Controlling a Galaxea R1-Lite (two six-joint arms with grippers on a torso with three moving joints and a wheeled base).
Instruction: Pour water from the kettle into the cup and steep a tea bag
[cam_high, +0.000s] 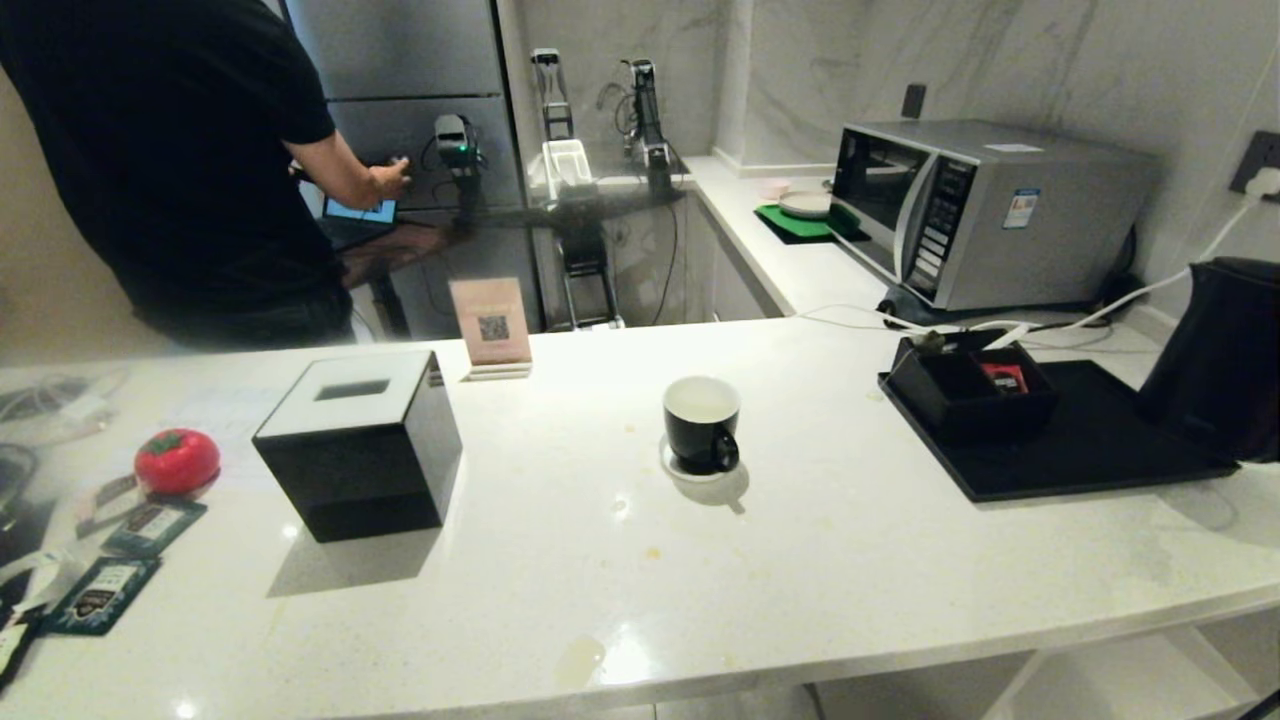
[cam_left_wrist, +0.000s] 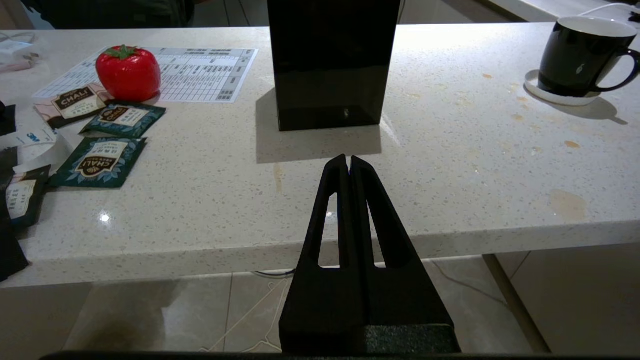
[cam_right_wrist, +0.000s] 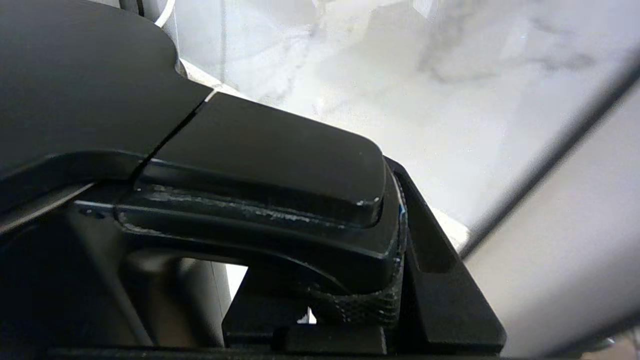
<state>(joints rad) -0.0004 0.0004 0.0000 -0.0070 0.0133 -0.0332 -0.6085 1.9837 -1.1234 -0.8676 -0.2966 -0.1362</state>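
The right gripper's fingers (cam_right_wrist: 435, 250) are clamped on the handle of the kettle (cam_high: 1225, 355), which is held up at three o'clock over the counter (cam_high: 620, 590), its base near the right end of a black tray (cam_high: 1080, 450). The left gripper (cam_left_wrist: 348, 162) hangs off the counter's near edge at six o'clock, its fingers pressed together and empty. The cup (cam_high: 702, 423) sits on a white coaster (cam_high: 690, 470) at the centre, handle toward six o'clock. A black cube box (cam_high: 360, 445) stands at nine o'clock from the cup.
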